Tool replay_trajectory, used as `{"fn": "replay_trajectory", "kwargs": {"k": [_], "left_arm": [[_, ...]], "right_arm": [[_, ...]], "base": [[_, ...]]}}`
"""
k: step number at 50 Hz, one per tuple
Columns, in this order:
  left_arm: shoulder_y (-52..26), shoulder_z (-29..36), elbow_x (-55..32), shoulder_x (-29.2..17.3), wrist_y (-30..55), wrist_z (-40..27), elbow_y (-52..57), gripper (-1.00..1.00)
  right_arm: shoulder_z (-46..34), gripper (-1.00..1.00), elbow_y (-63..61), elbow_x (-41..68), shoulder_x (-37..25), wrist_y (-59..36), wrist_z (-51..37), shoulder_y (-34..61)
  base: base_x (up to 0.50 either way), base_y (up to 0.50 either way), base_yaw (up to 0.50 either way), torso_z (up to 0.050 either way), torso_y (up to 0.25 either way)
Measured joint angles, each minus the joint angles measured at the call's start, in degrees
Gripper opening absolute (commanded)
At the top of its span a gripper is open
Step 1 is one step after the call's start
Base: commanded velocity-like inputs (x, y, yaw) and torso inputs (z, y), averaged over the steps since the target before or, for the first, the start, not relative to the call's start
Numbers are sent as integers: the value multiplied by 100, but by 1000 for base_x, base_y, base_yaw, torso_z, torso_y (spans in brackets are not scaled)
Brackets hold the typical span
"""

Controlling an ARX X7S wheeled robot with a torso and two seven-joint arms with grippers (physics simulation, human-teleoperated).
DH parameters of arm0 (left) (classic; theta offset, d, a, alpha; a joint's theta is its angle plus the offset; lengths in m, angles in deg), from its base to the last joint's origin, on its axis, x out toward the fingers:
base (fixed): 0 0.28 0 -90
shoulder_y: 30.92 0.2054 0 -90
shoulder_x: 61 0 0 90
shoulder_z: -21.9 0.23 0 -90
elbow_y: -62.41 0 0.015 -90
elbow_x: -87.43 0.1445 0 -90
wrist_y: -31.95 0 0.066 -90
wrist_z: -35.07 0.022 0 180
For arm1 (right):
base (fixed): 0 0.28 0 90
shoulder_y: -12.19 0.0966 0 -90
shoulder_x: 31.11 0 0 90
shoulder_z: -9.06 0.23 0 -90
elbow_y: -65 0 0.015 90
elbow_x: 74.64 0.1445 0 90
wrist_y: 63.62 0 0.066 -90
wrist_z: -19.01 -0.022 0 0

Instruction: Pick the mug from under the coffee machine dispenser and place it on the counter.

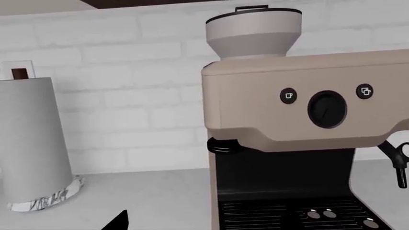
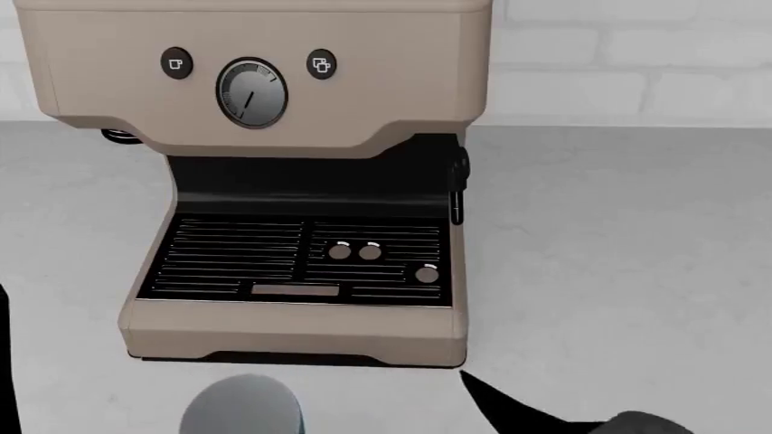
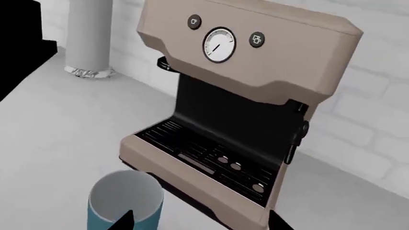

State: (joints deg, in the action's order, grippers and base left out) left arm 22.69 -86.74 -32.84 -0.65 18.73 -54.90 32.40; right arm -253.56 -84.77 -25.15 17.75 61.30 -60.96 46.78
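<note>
**A:** Though off the drip tray (image 2: 296, 262) already, mug (image 3: 125, 201) not clearly set down yet. Sits just near of the coffee machine dispenser (image 2: 259, 81), low in the head view, pale inside showing, blue wall below.

**B:** Resting on the counter (image 2: 603, 271) or hanging above it?

**A:** Cannot tell; base cut off in both views. Looks like the placing step, late in the task.

**B:** Right gripper (image 3: 198, 223)?

**A:** Only dark finger tips showing, one at the mug's near rim, the other well off toward the right. Spread wide by the look of it, but gripping or merely flanking the mug, cannot tell.

**B:** Left side?

**A:** Pointed at the machine's left flank, paper towel roll (image 1: 32, 139) further left. Just a dark sliver at the frame edge; jaw state impossible to judge.

**B:** Next move?

**A:** Probably confirm the mug stands upright on bare worktop, release if held, then back off straight toward the near side, clear of the rim so nothing tips.
</note>
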Motion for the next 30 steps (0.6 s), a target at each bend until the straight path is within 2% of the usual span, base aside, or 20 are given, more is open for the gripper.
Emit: {"fn": "replay_trajectory", "kwargs": {"k": [8, 17, 30], "left_arm": [[12, -20, 2, 34, 33, 0, 0, 100], [1, 17, 27, 45, 25, 0, 0, 100], [-82, 82, 32, -158, -155, 0, 0, 100]], "right_arm": [[-392, 100, 4, -42, -18, 355, -54, 570], [-491, 100, 172, 80, -211, 571, 45, 849], [1160, 100, 78, 1350, -1800, -858, 1038, 943]], "base": [[0, 0, 0, 0, 0], [0, 0, 0, 0, 0], [0, 0, 0, 0, 0]]}}
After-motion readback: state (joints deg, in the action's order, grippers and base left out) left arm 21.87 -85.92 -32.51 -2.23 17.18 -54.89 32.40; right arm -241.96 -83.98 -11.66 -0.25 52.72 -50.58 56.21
